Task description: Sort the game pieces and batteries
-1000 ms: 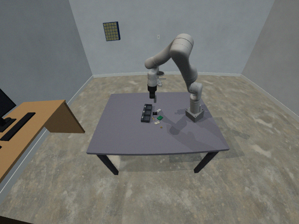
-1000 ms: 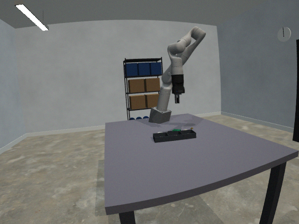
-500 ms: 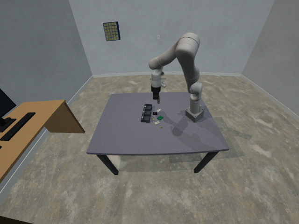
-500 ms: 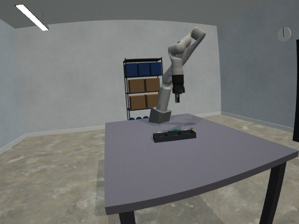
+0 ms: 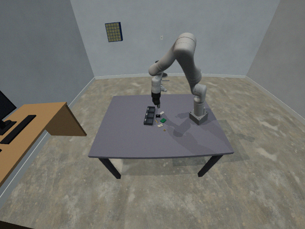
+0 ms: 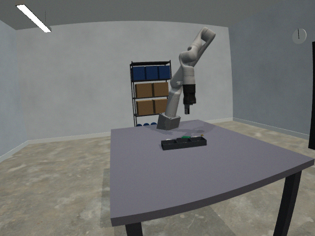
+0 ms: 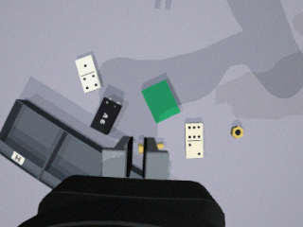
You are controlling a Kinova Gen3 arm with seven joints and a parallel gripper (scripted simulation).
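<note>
A black tray of three bins [image 7: 57, 146] lies on the table; one is marked H. Beside it lie a white domino [image 7: 87, 74], a black 9V battery, a second white domino [image 7: 193, 139] and a small yellow cylinder, perhaps a battery [image 7: 159, 146], partly hidden by my finger. My gripper [image 7: 137, 150] hovers above the table at the tray's edge, over the yellow cylinder. Its fingers are nearly shut with a narrow gap and nothing between them. In the top view the gripper [image 5: 157, 106] hangs above the tray [image 5: 149, 115].
A green block [image 7: 161, 100] and a small gold nut [image 7: 238, 131] lie among the pieces. The arm's base [image 5: 198, 116] stands at the table's right rear. A wooden desk [image 5: 32, 123] is off to the left.
</note>
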